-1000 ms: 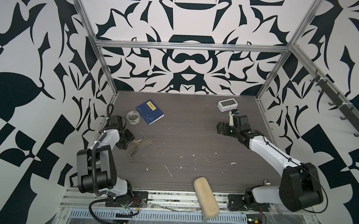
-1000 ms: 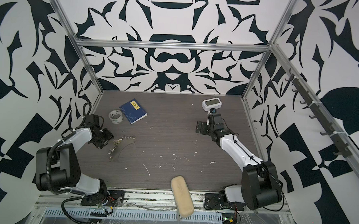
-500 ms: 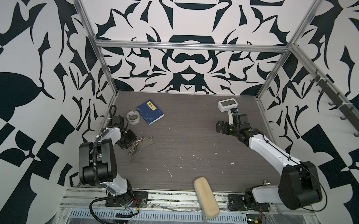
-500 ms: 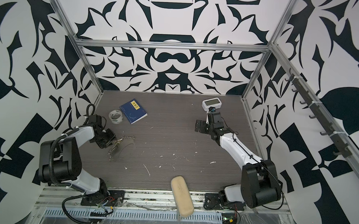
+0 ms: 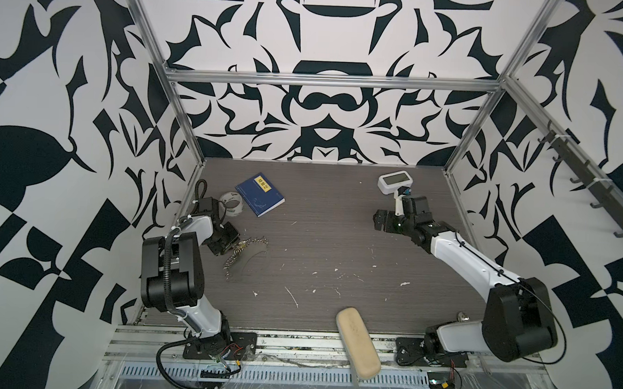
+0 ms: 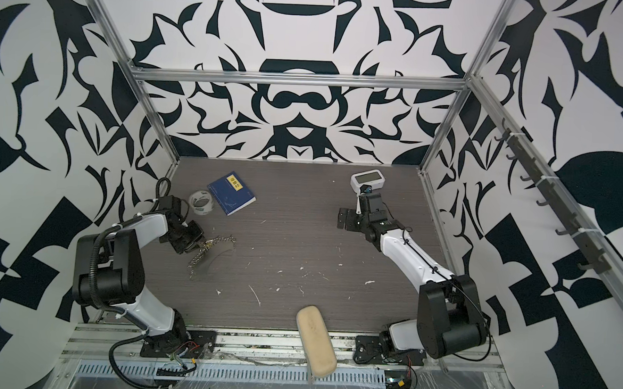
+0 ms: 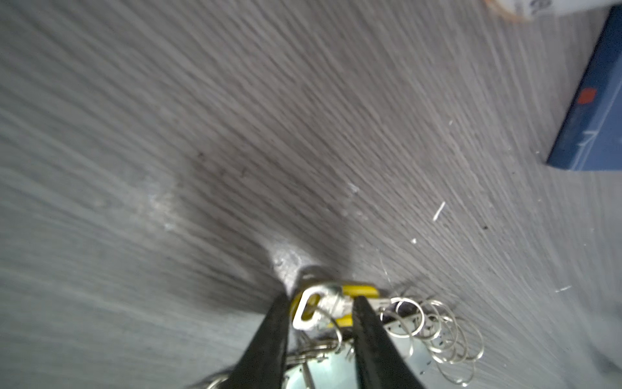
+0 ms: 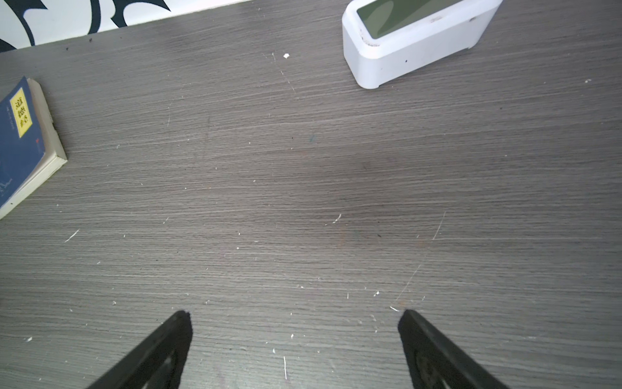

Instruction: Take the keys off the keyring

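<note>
Brass and silver keys (image 7: pixel 328 303) now lie between the left gripper's (image 7: pixel 320 298) narrowed jaws; whether pinched, cannot tell; right gripper (image 8: pixel 294 312) stays spread.

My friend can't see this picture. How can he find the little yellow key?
Start at the blue book at the dark table's far left, then come nearer to the left gripper. The yellow key sits between its black fingers, among thin silver rings. It is the only yellow piece there; the key beside it is silver.
</note>
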`<state>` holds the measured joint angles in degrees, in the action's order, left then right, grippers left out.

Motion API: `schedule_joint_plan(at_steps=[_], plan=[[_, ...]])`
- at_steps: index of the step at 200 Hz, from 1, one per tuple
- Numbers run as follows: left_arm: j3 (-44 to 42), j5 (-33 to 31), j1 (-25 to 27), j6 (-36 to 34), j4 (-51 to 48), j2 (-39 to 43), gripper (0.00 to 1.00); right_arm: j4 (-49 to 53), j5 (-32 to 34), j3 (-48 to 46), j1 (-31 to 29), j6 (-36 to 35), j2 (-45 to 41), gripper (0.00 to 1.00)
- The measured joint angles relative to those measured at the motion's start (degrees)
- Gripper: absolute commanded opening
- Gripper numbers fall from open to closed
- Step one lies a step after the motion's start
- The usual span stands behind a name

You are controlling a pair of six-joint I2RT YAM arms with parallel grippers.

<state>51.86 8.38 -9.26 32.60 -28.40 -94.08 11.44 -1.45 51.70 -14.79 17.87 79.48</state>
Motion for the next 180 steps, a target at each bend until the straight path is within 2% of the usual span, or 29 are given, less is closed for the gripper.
schedule_joint_plan(at_steps=[82,141,180], plan=[[1.53,-2.25,1.20,-0.92,-2.19,1.18,0.00,0.63,0.31,0.20,-0.02,-1.27,-0.79,1.00],[1.53,-3.30,1.73,-1.66,-3.74,4.83,0.00,0.81,0.61,0.20,-0.09,-1.55,-1.79,1.00],[1.81,-4.76,5.22,-5.07,-4.00,10.84,0.00,0.63,0.04,0.22,-0.09,-1.55,-2.32,1.00]])
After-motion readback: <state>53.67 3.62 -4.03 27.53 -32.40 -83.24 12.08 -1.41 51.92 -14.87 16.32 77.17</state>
